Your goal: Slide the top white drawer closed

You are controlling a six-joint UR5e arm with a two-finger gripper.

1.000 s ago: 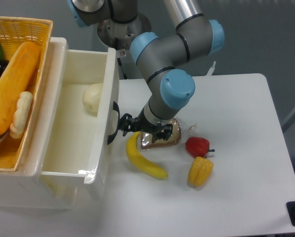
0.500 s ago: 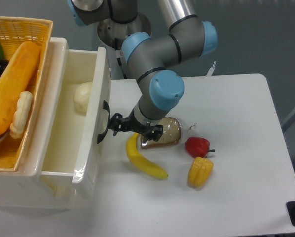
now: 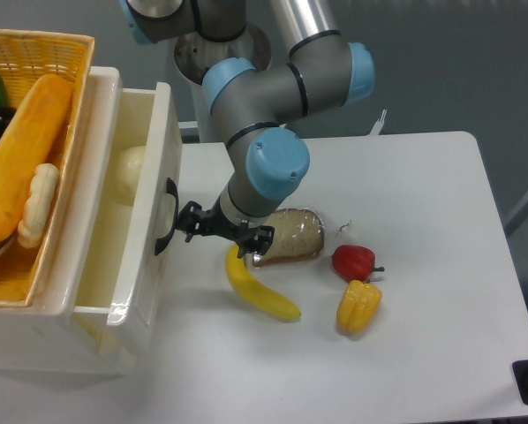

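Note:
The top white drawer (image 3: 146,190) is a deep cream-white tray at the left, still partly pulled out, with a black curved handle (image 3: 165,219) on its front panel. A pale round item (image 3: 124,173) lies inside it. My gripper (image 3: 224,231) hangs well above the table just right of the drawer front. Its fingers look spread and hold nothing. The left finger (image 3: 189,219) touches the outer side of the handle.
A banana (image 3: 259,289), a bagged bread loaf (image 3: 292,236), a red pepper (image 3: 353,261) and a yellow pepper (image 3: 358,306) lie on the white table (image 3: 423,203) right of the gripper. A woven yellow basket (image 3: 34,53) of food sits on the cabinet (image 3: 34,344).
The gripper has moved left, pushing the drawer front with it. The drawer has slid further into the cabinet, and the pale round item went along with it.

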